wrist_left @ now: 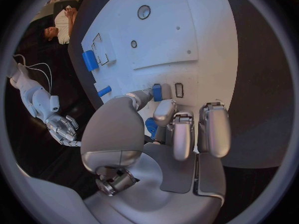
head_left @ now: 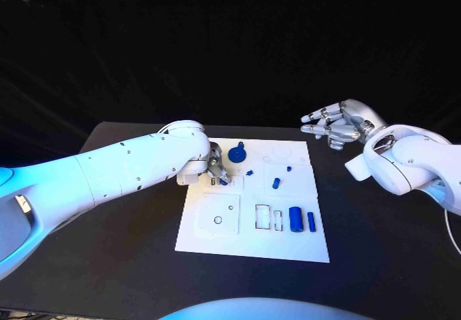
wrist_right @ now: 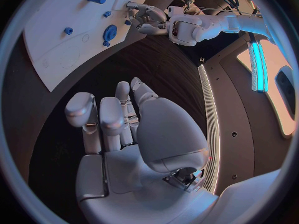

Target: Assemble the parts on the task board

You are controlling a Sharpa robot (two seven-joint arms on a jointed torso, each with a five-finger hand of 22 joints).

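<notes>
The white task board (head_left: 288,247) lies in the middle of the black table. My left hand (head_left: 213,167) hovers low over the board's far left part and pinches a small blue part (wrist_left: 157,92) between thumb and a finger, beside a small rectangular slot (wrist_left: 179,89). On the board lie a round blue part (head_left: 236,156), three small blue parts (head_left: 250,173) (head_left: 276,182) (head_left: 287,167), a blue cylinder (head_left: 296,219) and a thin blue bar (head_left: 311,221). My right hand (head_left: 336,123) hangs raised beyond the board's far right corner, fingers loosely bent, holding nothing.
The board has outlined recesses (head_left: 219,213) at its near left and narrow slots (head_left: 262,217) beside the cylinder. Bare black table (head_left: 384,233) runs around the board. My left arm (head_left: 115,173) crosses the table's left side.
</notes>
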